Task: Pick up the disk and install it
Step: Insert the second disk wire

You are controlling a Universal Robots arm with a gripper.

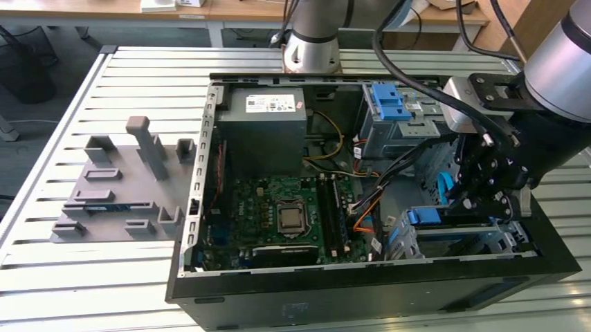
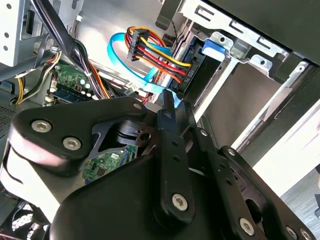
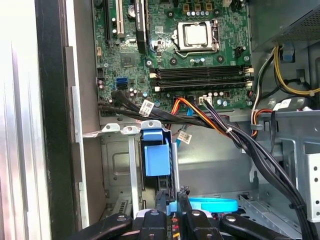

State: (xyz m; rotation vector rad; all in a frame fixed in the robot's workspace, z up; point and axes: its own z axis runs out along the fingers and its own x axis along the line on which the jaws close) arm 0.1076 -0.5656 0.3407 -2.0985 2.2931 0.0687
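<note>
exterior view: end effector (image 1: 486,181) is down inside the open PC case (image 1: 369,290) on the slatted desk (image 1: 138,277) | disk (image 3: 156,160) sits upright in the drive cage (image 3: 117,165) by the motherboard (image 3: 175,45) | fingers look nearly closed, can't tell if they grip anything

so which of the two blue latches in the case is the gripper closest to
The lower blue latch, right beside the gripper. The other blue latch sits atop the drive cage near the power supply.
</note>
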